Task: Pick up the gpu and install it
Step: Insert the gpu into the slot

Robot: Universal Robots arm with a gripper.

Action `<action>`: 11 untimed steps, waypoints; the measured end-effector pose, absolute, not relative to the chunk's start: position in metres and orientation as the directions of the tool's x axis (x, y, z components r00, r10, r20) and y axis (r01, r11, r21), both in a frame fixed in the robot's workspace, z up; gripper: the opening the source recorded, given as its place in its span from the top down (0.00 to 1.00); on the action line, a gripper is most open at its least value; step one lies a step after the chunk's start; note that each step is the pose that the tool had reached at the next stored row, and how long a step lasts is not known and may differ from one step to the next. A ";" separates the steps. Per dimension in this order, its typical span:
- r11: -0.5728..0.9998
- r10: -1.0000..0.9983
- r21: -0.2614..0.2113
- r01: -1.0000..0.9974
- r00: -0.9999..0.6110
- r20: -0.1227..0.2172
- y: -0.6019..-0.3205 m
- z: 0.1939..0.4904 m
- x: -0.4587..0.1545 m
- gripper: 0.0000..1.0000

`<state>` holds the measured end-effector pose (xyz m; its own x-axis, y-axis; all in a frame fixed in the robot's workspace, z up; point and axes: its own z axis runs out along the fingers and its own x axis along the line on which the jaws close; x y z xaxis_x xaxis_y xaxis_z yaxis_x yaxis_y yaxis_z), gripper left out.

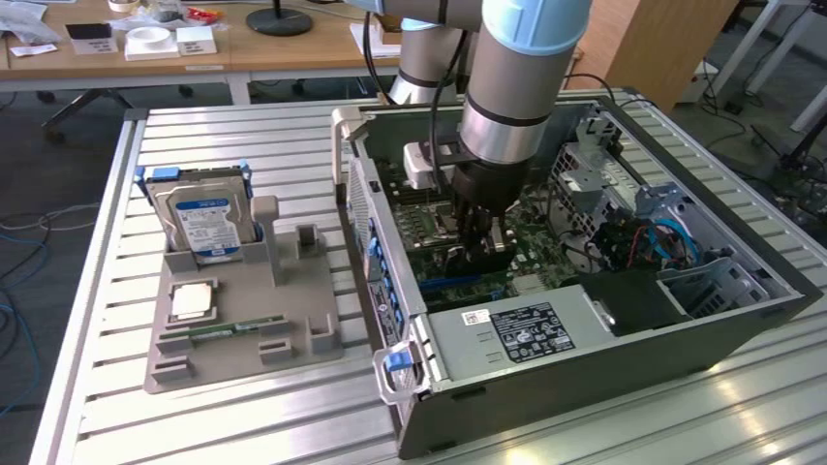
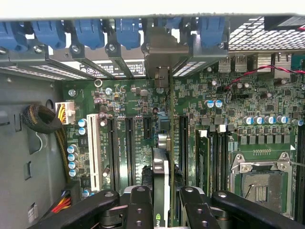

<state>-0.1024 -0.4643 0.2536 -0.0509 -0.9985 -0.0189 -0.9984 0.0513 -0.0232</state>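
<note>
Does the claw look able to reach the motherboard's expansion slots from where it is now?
Likely yes: the claw holds the gpu edge-on right over the expansion slots inside the open case, with nothing visible between.

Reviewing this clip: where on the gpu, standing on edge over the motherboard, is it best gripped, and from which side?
By its upper long edge, from straight above, with the jaws across the two flat faces. The gpu is thin and stands upright, with its bracket at one end. The gripper holds it this way.
</note>
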 end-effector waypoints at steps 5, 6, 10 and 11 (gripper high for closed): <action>0.051 -0.999 -0.019 -0.999 -0.051 -0.019 -0.464 0.254 -0.102 0.73; 0.051 -0.999 -0.019 -0.999 -0.051 -0.019 -0.464 0.254 -0.102 0.73; 0.051 -0.999 -0.017 -0.999 -0.051 -0.018 -0.464 0.254 -0.102 0.73; 0.051 -0.999 -0.017 -0.999 -0.051 -0.018 -0.464 0.254 -0.102 0.73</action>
